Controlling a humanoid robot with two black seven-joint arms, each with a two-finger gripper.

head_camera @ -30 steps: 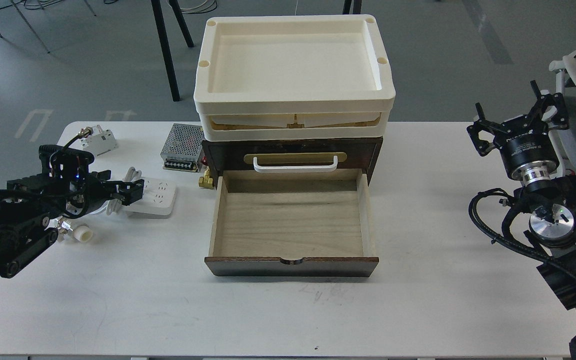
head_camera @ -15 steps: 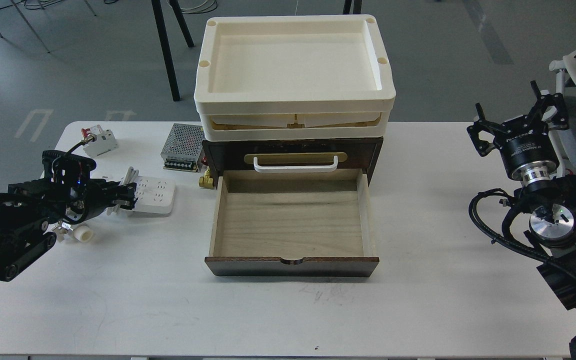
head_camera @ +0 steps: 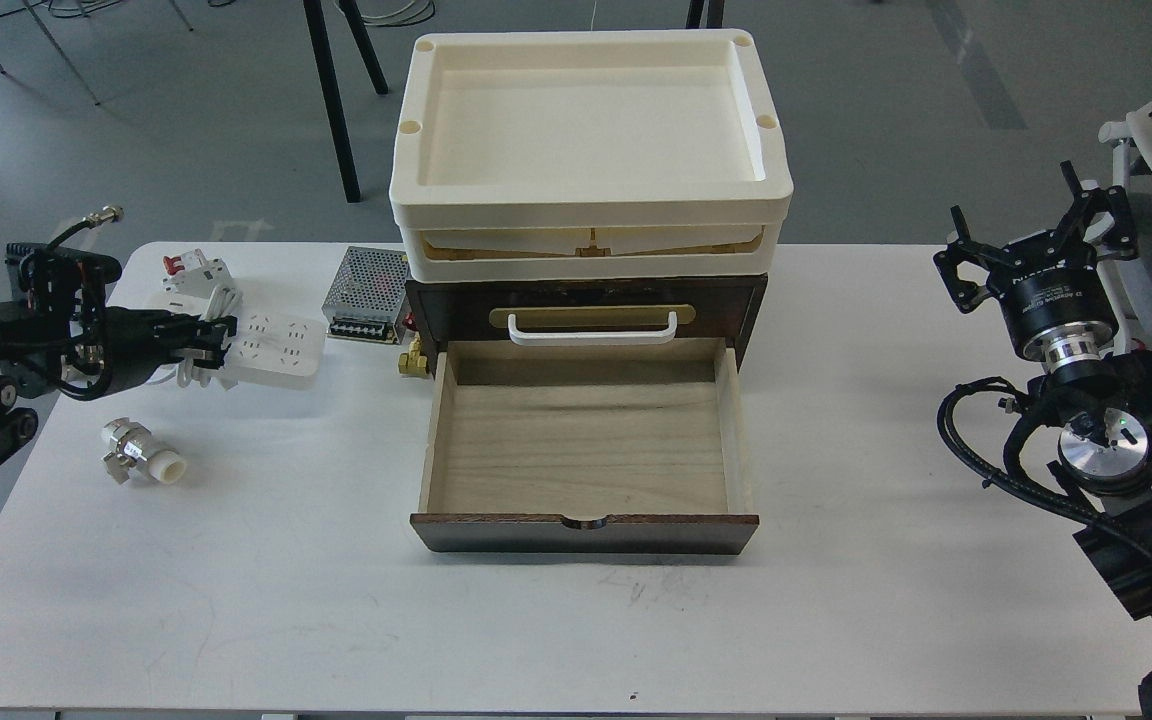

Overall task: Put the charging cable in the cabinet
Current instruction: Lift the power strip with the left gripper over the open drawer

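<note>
Cable [head_camera: 271, 347] and cord are held up off the table at its far left, between the circuit breaker [head_camera: 194, 272] and the metal power supply box [head_camera: 368, 293], and we are clamping our left gripper [head_camera: 204, 343] on the strip's left end, its fingers closed over the wound cord. We are holding our right gripper [head_camera: 1036, 235] spread wide and empty, off beyond the table's right edge. Ahead, the cabinet [head_camera: 586, 420] is standing with its lower drawer pulled out under the cream tray [head_camera: 586, 130], and a small valve fitting [head_camera: 141, 455] is lying near our left arm.
</note>
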